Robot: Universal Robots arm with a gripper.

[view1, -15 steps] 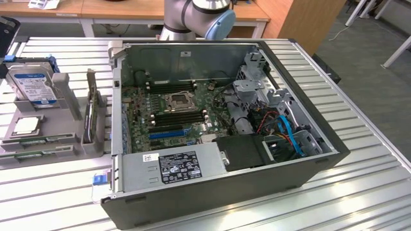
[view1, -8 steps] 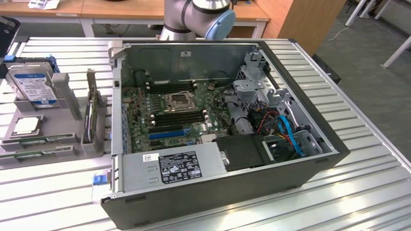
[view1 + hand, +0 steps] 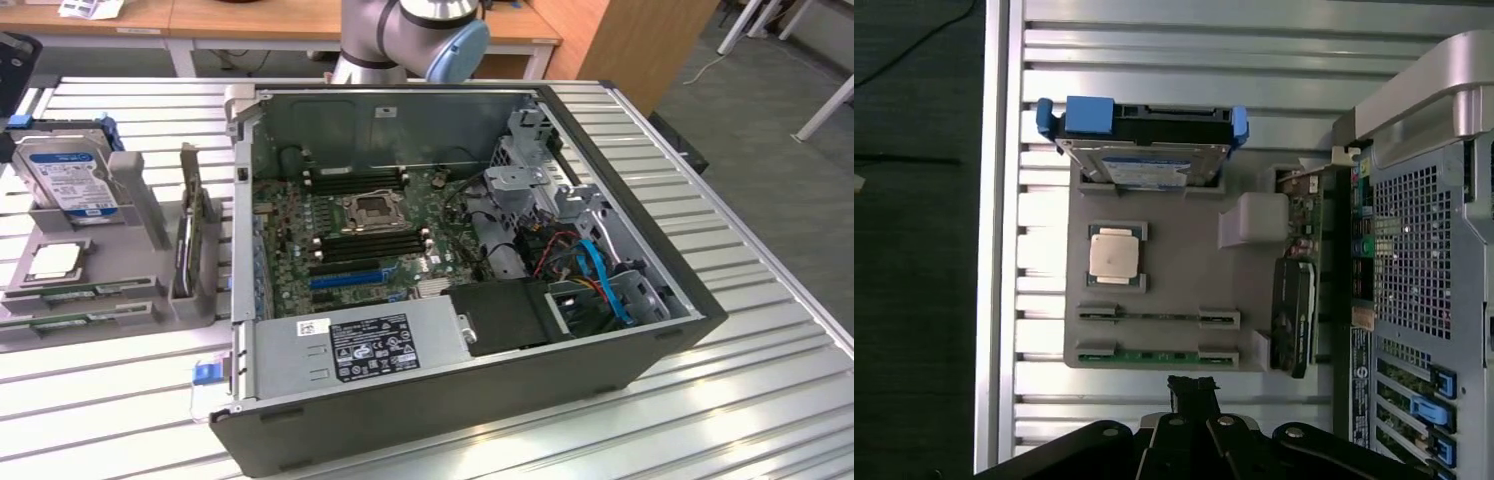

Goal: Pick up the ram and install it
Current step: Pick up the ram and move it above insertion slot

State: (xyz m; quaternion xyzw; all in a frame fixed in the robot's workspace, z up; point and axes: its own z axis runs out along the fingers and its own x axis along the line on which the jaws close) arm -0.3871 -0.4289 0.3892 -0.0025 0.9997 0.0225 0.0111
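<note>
Two green sticks sit in parallel slots at one end of a grey holder (image 3: 1184, 215): the ram (image 3: 1157, 355) in the outermost slot, and a second stick (image 3: 1157, 316) just beside it. The jaws, seen in the wrist view, are pressed together on nothing and hang above the bench near the ram, apart from it. The same holder carries a processor (image 3: 1116, 253), a hard drive (image 3: 1144, 150) standing in blue rails, and a dark expansion card (image 3: 1294, 318) upright along the side nearest the computer case (image 3: 667, 335).

The bench (image 3: 747, 400) is silvery metal, ribbed with long parallel ridges that catch the light in bright bands. In the exterior view the holder stands at the left and the open case lies on its side just beside it. Its motherboard (image 3: 360, 225) faces up, with black memory slots on both sides of the processor socket and a bright-blue slot (image 3: 350, 277) nearer the front. A silver power supply (image 3: 374, 345) takes up the near corner of the case.

Beyond the bench rises the robot arm (image 3: 427, 30), with a blue cap on its joint. Behind it stand pale wooden desks (image 3: 267, 18) on white legs, and a wooden panel (image 3: 627, 40). The floor (image 3: 761, 150) is dark grey carpet, crossed by a pale cable (image 3: 703, 68).
</note>
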